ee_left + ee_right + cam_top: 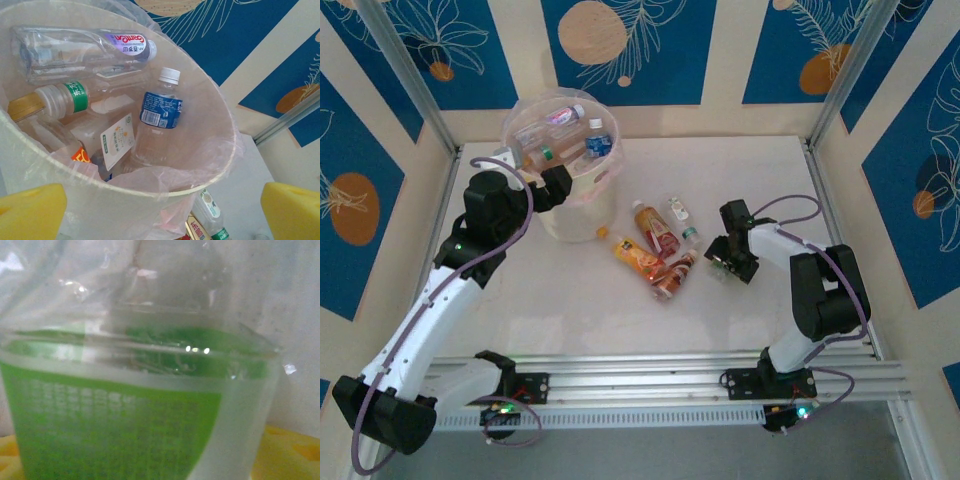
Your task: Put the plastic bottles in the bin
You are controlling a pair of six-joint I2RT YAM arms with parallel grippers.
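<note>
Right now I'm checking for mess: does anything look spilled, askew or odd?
Nothing spilled. The bin stands upright; the bottles beside it lie on their sides. A small orange bit at its base may be a stray cap.

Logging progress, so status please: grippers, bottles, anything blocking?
Left gripper open, empty, above the bin. Right gripper around a green-labelled bottle, grip unconfirmed. Loose bottles lie on the table; nothing blocking seen.

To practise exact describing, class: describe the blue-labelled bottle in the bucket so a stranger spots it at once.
Start at the cream bucket with a pinkish bag, back left on the table. Inside, by its right wall, one bottle stands propped cap-up. It alone has a blue label, under a white cap.
</note>
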